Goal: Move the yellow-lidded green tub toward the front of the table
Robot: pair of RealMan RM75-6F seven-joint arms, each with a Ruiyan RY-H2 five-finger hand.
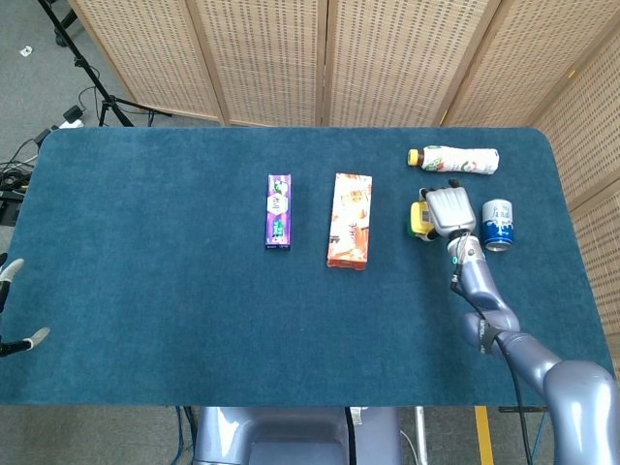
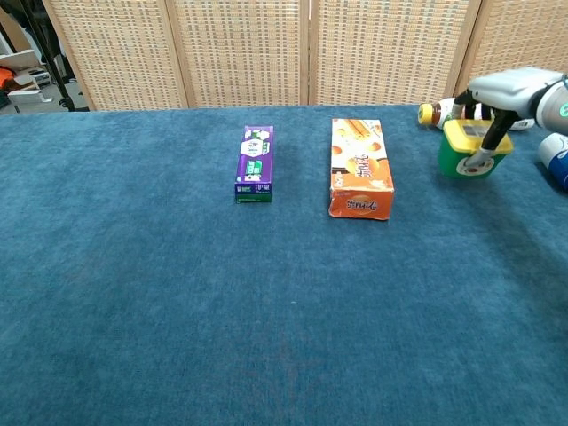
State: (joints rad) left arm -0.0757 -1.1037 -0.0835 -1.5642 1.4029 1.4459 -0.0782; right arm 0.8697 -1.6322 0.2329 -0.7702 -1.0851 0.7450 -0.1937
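Yellow-lidded green tub [image 2: 469,153] sitting tilted at right of frame, my right hand [image 2: 497,98] gripping it from above, fingers [image 2: 486,142] curling down its front, my left hand's fingertips [image 1: 14,305] peeking in at left edge, can't tell its state.

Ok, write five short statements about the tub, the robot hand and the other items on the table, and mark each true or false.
1. The right robot hand is on the yellow-lidded green tub. True.
2. The tub sits left of the orange box. False: it is to its right.
3. The bottle lies on its side. True.
4. The blue can is stacked on the tub. False: it stands apart on the table.
5. The purple box is in the left robot hand. False: it lies on the table.
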